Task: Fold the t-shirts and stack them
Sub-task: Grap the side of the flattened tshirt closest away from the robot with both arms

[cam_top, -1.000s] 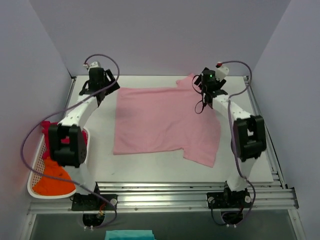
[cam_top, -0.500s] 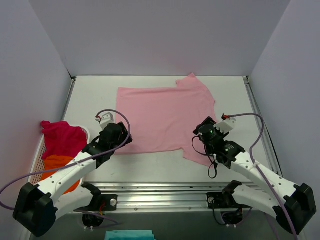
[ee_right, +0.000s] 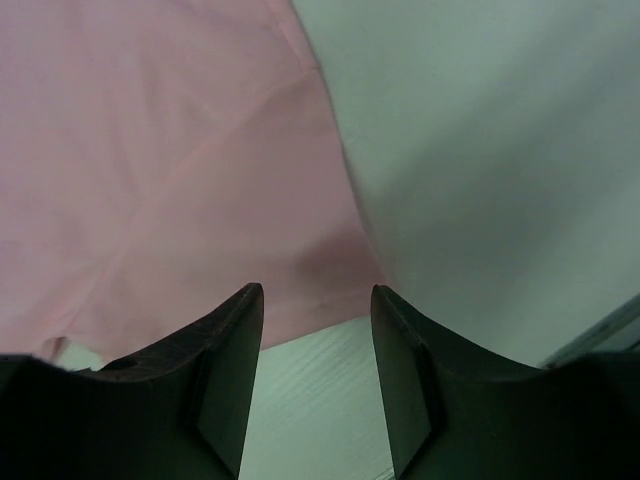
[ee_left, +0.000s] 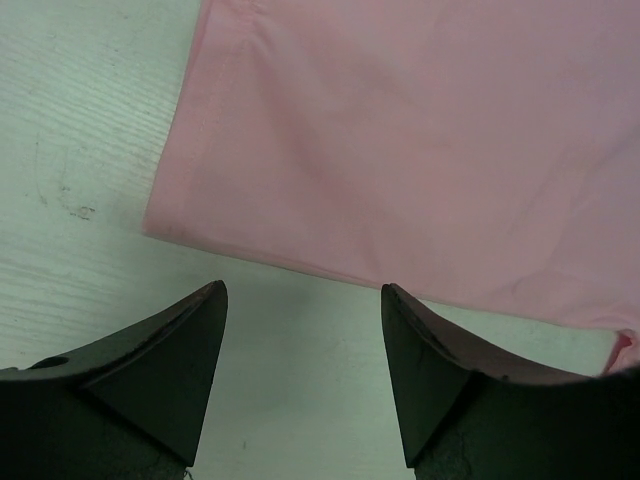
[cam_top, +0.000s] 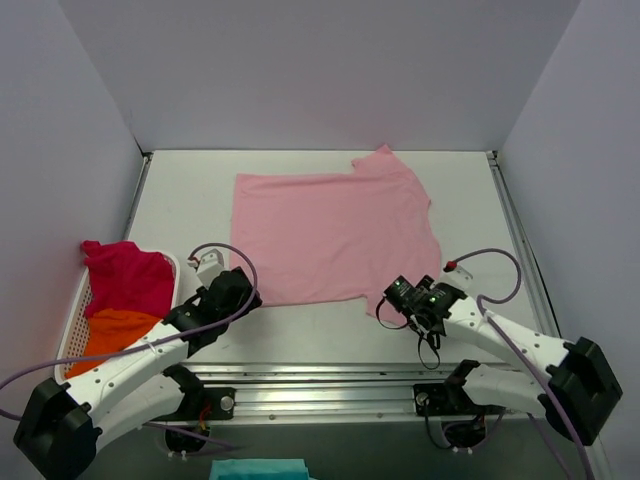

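Observation:
A light pink t-shirt (cam_top: 325, 232) lies spread flat on the white table. In the left wrist view its near left corner (ee_left: 400, 150) lies just ahead of my open left gripper (ee_left: 303, 300), apart from the fingers. My left gripper (cam_top: 237, 292) sits at that corner in the top view. My right gripper (cam_top: 396, 300) is open at the shirt's near right sleeve hem; in the right wrist view the hem (ee_right: 180, 180) crosses between the fingers (ee_right: 316, 300). A magenta-red shirt (cam_top: 128, 277) and an orange shirt (cam_top: 108, 333) lie in a white basket at the left.
The white basket (cam_top: 72, 318) stands at the table's left edge. Metal rails (cam_top: 340, 380) run along the near edge. Grey walls close in the left, back and right sides. A teal cloth (cam_top: 258, 470) shows below the table's front.
Both arms swung from the shirt's far corners down to its near edge, and over the last half second moved lower and closer to the near corners. The shirt lies as before.

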You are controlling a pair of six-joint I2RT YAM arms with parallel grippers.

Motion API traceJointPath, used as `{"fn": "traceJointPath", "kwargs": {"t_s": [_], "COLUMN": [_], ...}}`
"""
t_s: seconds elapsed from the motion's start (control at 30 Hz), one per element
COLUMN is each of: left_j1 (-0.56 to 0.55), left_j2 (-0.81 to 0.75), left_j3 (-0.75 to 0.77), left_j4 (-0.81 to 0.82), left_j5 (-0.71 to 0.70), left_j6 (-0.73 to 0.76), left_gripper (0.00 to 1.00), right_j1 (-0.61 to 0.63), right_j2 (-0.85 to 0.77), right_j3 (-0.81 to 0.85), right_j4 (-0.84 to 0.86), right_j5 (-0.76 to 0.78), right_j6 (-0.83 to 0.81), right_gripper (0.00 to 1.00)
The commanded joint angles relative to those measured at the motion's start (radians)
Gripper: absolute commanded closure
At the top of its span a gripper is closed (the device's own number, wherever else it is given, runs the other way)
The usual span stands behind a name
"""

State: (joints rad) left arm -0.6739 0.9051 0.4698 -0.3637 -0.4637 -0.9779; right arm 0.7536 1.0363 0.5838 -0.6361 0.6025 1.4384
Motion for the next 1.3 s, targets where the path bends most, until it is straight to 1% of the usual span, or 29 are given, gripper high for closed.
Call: {"fn": "traceJointPath", "kwargs": {"t_s": [0.0,0.07,0.1,0.2,0.23,0.33,0.4,0.43,0.47,0.5,0.53,0.6,0.67,0.83,0.9,0.93,0.97,1.0,1.07,1.27], "left_j1": [-0.007,-0.007,-0.007,-0.007,-0.009,-0.009,-0.009,-0.009,-0.009,-0.009,-0.009,-0.009,-0.009,-0.009,-0.009,-0.009,-0.009,-0.009,-0.009,-0.009], "left_j2": [0.035,0.055,0.058,0.072,0.074,0.075,0.074,0.072,0.066,0.061,0.051,0.038,0.025,0.008,-0.002,-0.003,-0.005,-0.005,-0.005,-0.005], "left_j3": [0.007,0.01,0.007,0.007,0.009,0.012,0.016,0.021,0.021,0.02,0.012,0.001,-0.01,-0.007,-0.01,-0.01,-0.01,-0.011,-0.013,-0.008], "left_j4": [0.037,0.054,0.063,0.083,0.085,0.089,0.085,0.083,0.077,0.077,0.08,0.091,0.103,0.094,0.097,0.097,0.098,0.1,0.103,0.108], "left_j5": [-0.016,-0.01,-0.01,-0.015,-0.023,-0.026,-0.027,-0.029,-0.029,-0.03,-0.03,-0.026,-0.023,-0.015,-0.013,-0.013,-0.013,-0.013,-0.016,-0.038], "left_j6": [-0.01,-0.008,-0.005,0.002,0.005,0.015,0.03,0.034,0.039,0.041,0.041,0.042,0.044,0.054,0.058,0.058,0.059,0.061,0.061,0.062], "left_gripper": [0.28,0.28,0.28,0.28,0.28,0.28,0.28,0.28,0.28,0.28,0.28,0.28,0.28,0.28,0.28,0.28,0.28,0.28,0.28,0.28], "right_j1": [0.009,0.021,0.032,0.07,0.093,0.105,0.107,0.107,0.108,0.108,0.108,0.107,0.101,0.076,0.05,0.012,-0.011,-0.063,-0.103,-0.125], "right_j2": [0.172,0.247,0.311,0.407,0.424,0.459,0.456,0.452,0.44,0.432,0.423,0.392,0.366,0.349,0.354,0.354,0.346,0.34,0.321,0.346], "right_j3": [0.06,0.083,0.102,0.125,0.142,0.162,0.165,0.169,0.172,0.177,0.183,0.188,0.192,0.194,0.191,0.183,0.174,0.15,0.126,0.119], "right_j4": [-0.145,-0.168,-0.172,-0.194,-0.215,-0.241,-0.244,-0.25,-0.254,-0.263,-0.269,-0.283,-0.29,-0.292,-0.268,-0.252,-0.229,-0.176,-0.131,-0.091], "right_j5": [-0.015,-0.035,-0.04,-0.046,-0.043,-0.027,-0.023,-0.023,-0.02,-0.009,-0.003,0.023,0.034,0.019,0.002,-0.007,-0.032,-0.049,-0.094,-0.118], "right_j6": [0.088,0.086,0.105,0.151,0.168,0.195,0.192,0.183,0.179,0.171,0.163,0.16,0.165,0.148,0.1,0.071,0.039,-0.039,-0.1,-0.157], "right_gripper": [0.57,0.59,0.59,0.59,0.59,0.57,0.54,0.52,0.46,0.44,0.35,0.24,0.2,0.21,0.21,0.21,0.23,0.24,0.28,0.31]}}
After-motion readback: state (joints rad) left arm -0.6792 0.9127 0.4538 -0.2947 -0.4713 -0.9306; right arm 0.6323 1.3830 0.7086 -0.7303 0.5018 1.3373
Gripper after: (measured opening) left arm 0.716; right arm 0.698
